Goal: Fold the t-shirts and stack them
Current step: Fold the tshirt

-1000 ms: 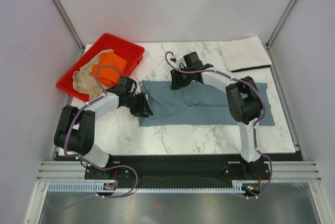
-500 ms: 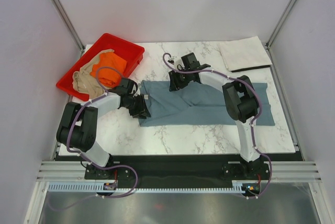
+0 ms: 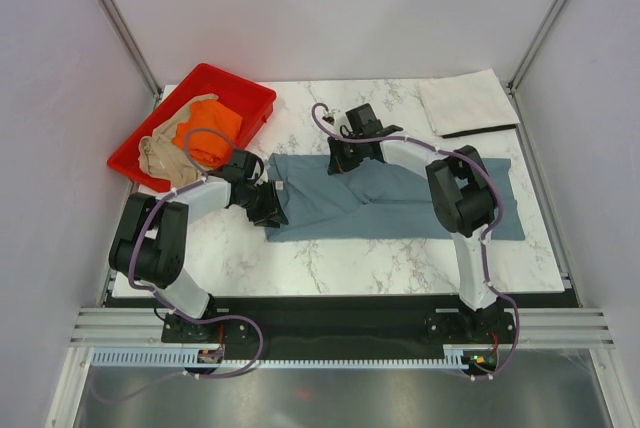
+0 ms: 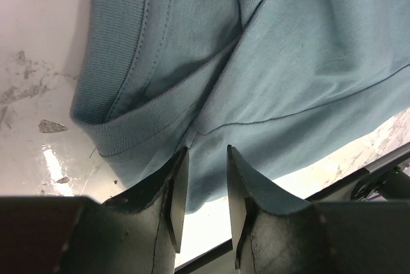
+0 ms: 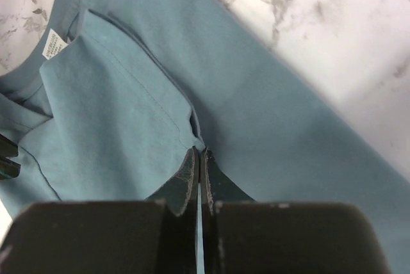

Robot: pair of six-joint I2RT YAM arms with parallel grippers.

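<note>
**A:** Where is everything lying?

**B:** On the marble table [image 3: 330, 258], the blue-grey t-shirt [image 3: 400, 203] is lying spread out, just right of the red tray [image 3: 250, 98] and nearer the arm bases. The off-white t-shirt [image 3: 465, 103] is sitting folded flat, well right of the tray. The orange t-shirt [image 3: 208, 126] and tan t-shirt [image 3: 160, 156] are lying inside the tray.

**A:** Grippers?

**B:** The right gripper [image 5: 198, 155] is pinching a fold of blue-grey cloth on the shirt's far edge, a little right of the tray, with its fingers pressed together. The left gripper [image 4: 205, 159] is sitting at the shirt's near left corner. Its fingers are standing slightly apart with cloth in the gap, and I cannot tell whether it is gripping.

**A:** How to run this step?

**B:** My judgement: both are taking hold for a first fold. Confirm the left grip first, or the collar end will drag. Then raise both together, low and level, so the carried edge lands straight.

**A:** Heading?

**B:** The long axis is running left to right, away from the tray. The collar and label are pointing toward the tray, the hem away.
</note>
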